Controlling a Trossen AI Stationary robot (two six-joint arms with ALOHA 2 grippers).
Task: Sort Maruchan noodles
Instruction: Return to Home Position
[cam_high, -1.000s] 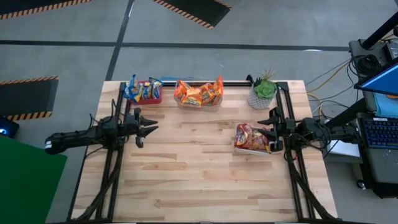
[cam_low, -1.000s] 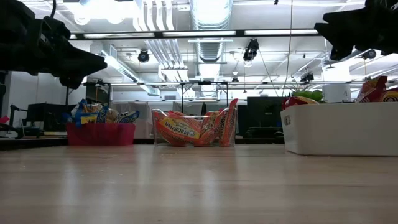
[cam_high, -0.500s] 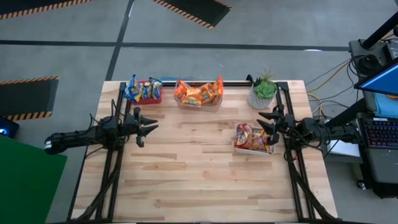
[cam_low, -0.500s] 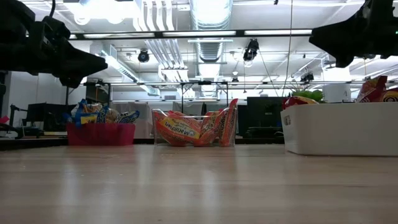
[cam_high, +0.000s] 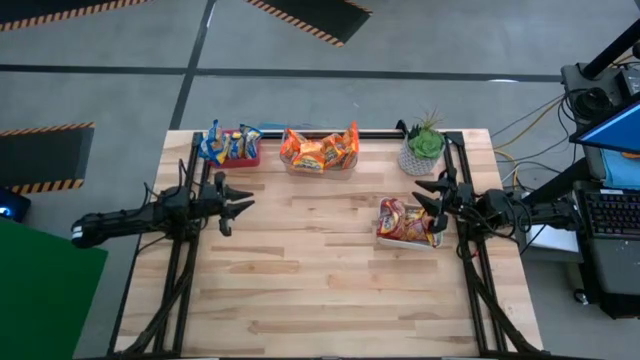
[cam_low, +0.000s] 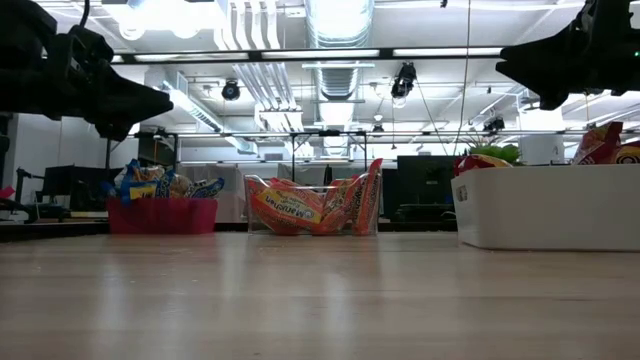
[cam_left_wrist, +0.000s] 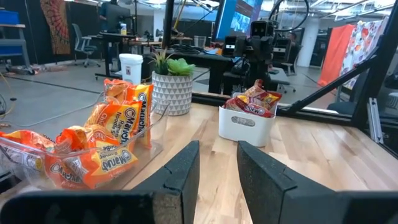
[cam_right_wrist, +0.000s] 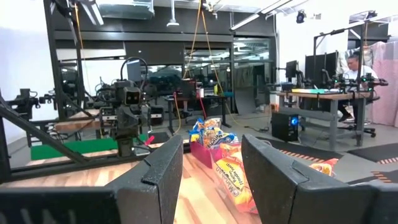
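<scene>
Since one second earlier the right gripper (cam_high: 422, 196) has shifted slightly toward the far edge; the left gripper (cam_high: 250, 198) has not moved. On the wooden table (cam_high: 320, 290), both grippers hover at opposite sides, the fingers of each spread apart and empty. At the far edge, the transparent bin (cam_high: 318, 172) holds the orange noodle packets (cam_high: 310, 152) and the red bin (cam_high: 245, 160) holds the blue noodle packets (cam_high: 213, 142). Just beside the right gripper, the white bin (cam_high: 405, 243) holds the red noodle packets (cam_high: 405, 222).

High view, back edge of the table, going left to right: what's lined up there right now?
Red bin holding blue noodle packs → transparent bin holding orange noodle packs → potted plant.
</scene>
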